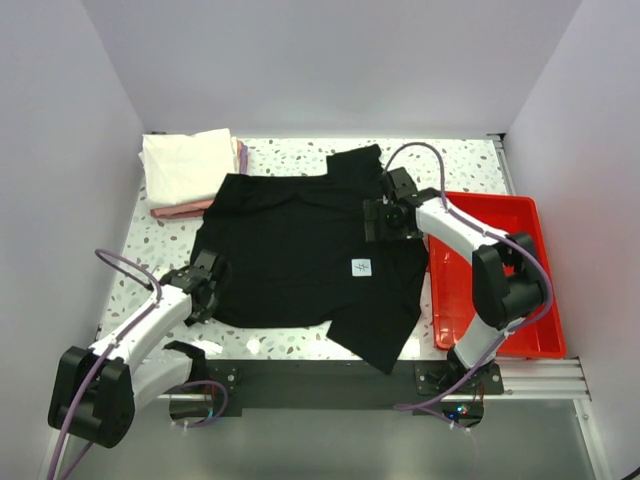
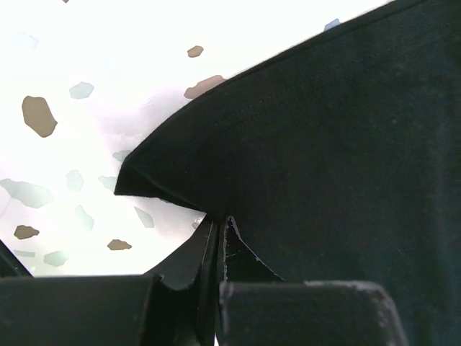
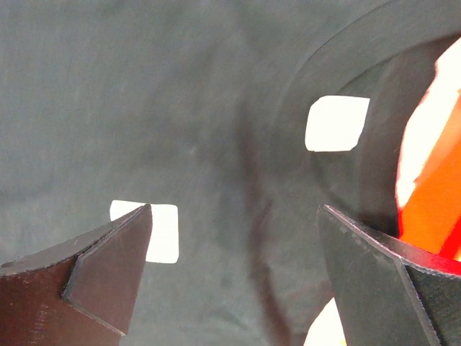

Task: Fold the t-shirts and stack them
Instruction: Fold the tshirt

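A speckled table is seen, and most of its middle is covered by the black shirt, which is spread open but not squarely: one sleeve is thrown toward the far edge and a flap of cloth hangs over the near edge. A red tray is set along the right edge, with the shirt's right side touching or just overlapping it. In the far-left corner a folded white shirt is laid on a pink one. The left claw is clenched on the black shirt's hem toward the near-left corner, the cloth being drawn into a pinch between its closed tips. The right claw is released, its jaws spread wide over the shirt beside the tray; whether the cloth is touched cannot be told. Two small white labels are visible beneath it. The shirt is judged light, limp and prone to sagging and bunching, so it is best taken by a hem or seam at two well-separated points and kept taut while folded. The fold is judged not yet made, and the stack is to be added to afterwards.
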Controlling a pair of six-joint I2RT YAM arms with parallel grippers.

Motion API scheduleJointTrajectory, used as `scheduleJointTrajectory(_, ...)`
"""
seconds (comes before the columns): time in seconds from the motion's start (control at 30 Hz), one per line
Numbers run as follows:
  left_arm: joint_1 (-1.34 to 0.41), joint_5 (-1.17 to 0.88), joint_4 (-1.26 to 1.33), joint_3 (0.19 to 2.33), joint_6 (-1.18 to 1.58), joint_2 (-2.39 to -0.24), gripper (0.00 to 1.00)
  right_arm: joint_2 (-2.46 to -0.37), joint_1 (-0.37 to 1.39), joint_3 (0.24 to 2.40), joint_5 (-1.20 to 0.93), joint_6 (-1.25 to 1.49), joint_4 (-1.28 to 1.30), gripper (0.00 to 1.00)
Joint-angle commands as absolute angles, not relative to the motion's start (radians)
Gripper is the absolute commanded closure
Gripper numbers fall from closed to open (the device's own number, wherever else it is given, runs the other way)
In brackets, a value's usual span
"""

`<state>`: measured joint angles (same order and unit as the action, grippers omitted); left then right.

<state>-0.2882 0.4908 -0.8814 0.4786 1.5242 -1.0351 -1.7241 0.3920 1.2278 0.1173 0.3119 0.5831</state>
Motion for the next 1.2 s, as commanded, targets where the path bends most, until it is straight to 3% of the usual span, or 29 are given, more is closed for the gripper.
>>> scheduleJointTrajectory(0.0, -0.284, 0.505, -0.91, 0.5, 1.497, -0.991, 1.0, -1.631, 0.486, 1.184, 0.144, 0.272, 0.662, 0.01)
scheduleJointTrajectory(0.27, -0.284, 0.492, -0.874, 0.492, 1.418, -0.962, 1.0, -1.422, 0.805, 1.042, 0.137, 0.314, 0.821, 0.01)
scheduleJointTrajectory(0.47, -0.284, 0.503, -0.864, 0.486, 1.407, -0.948, 1.0, -1.39, 1.078, 0.908, 0.044, 0.376, 0.804, 0.02)
scheduleJointTrajectory(0.7, -0.284, 0.483, -0.81, 0.457, 1.361, -0.934, 1.0, -1.509, 1.229, 0.877, 0.058, 0.379, 0.762, 0.22)
scheduleJointTrajectory(1.03, -0.284, 0.476, -0.804, 0.457, 1.325, -0.917, 1.0, -1.555, 1.244, 0.842, 0.132, 0.42, 0.779, 0.4)
scheduleJointTrajectory(1.17, -0.284, 0.48, -0.839, 0.48, 1.344, -0.934, 1.0, -1.586, 1.244, 0.833, 0.198, 0.446, 0.768, 0.59)
